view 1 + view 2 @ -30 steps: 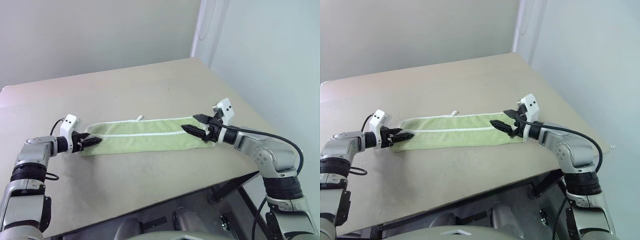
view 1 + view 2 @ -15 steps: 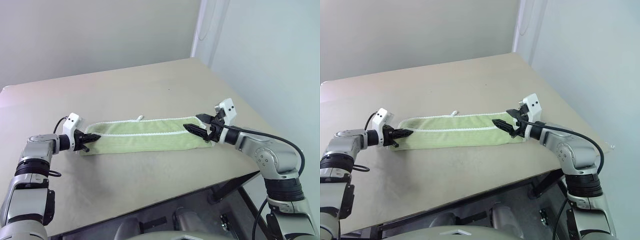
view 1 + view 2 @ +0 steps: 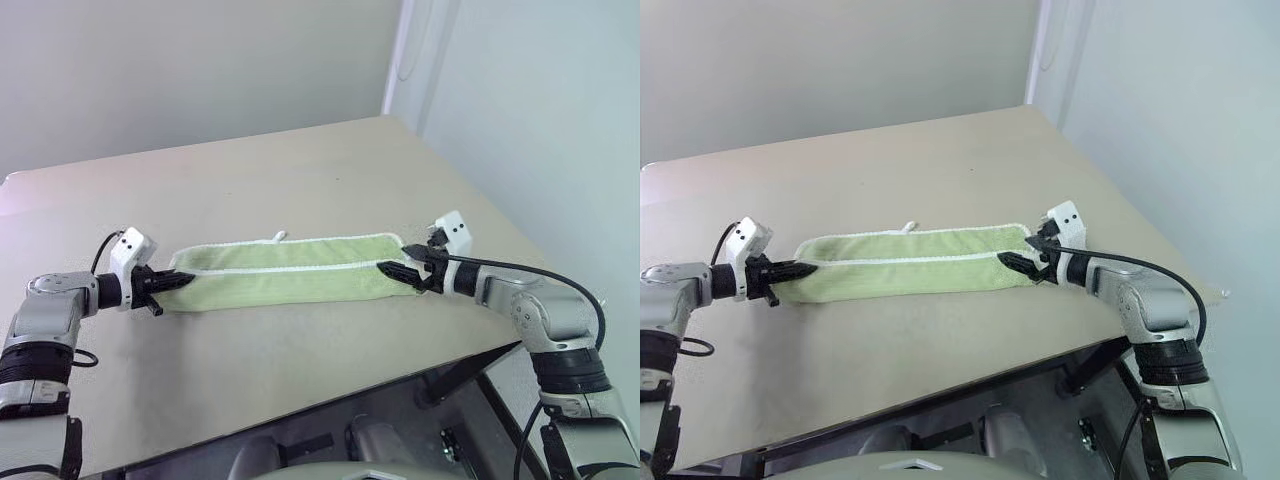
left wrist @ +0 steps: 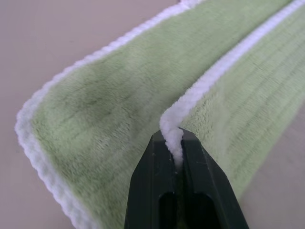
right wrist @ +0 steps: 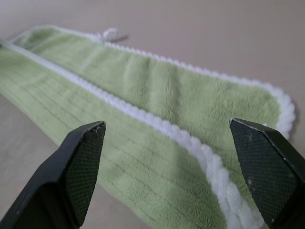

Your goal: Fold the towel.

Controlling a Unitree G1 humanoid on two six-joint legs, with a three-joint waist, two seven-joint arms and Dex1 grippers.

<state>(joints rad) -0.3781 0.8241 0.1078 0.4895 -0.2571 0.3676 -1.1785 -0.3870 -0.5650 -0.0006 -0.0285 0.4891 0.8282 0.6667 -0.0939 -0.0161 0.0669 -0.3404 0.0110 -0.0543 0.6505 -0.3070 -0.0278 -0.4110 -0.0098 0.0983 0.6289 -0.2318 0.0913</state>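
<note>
Towel (image 3: pixel 285 270) lies as a folded strip on the surface (image 3: pixel 300 170). Left gripper (image 3: pixel 170 283) pinches one end's white edging; right gripper (image 3: pixel 405 270), fingers apart, must next close on the other end.

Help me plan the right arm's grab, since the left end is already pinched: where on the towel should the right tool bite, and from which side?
Grip the white stitched edge of the upper layer near the towel's right end, mirroring the left tool. Come in from the right end, low along the table: that raised edge lies between the open right tool's fingers.
</note>
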